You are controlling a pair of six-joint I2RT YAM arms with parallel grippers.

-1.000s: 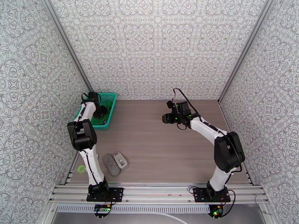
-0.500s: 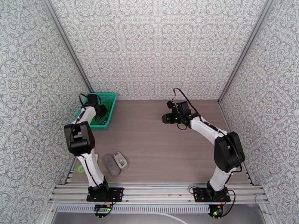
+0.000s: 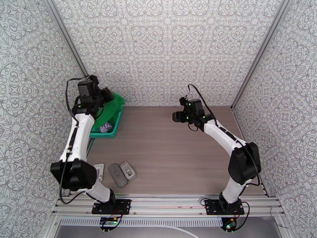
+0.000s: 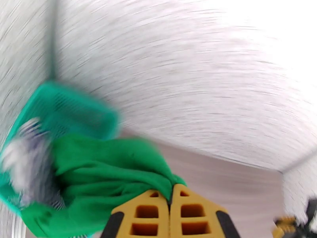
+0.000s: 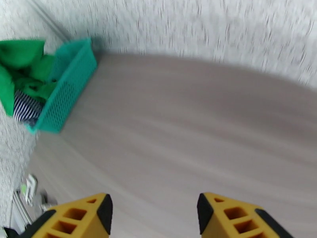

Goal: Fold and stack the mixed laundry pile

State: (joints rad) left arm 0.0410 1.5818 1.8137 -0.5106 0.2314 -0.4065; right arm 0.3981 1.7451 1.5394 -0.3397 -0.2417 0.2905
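The left gripper is clamped fully closed on a fold of the green shirt. Its two yellow fingers are pressed together, with the cloth bunched between their tips. From above, the shirt hangs from that gripper, held up over the far end of the teal basket in the far left corner of the table. Its lower part drapes down into the basket. The striped top lies inside the basket towards the near end, partly under the green cloth. The right gripper hovers over the bare table, well apart from the basket. Its jaws stand wide apart, with nothing between them and touching nothing.
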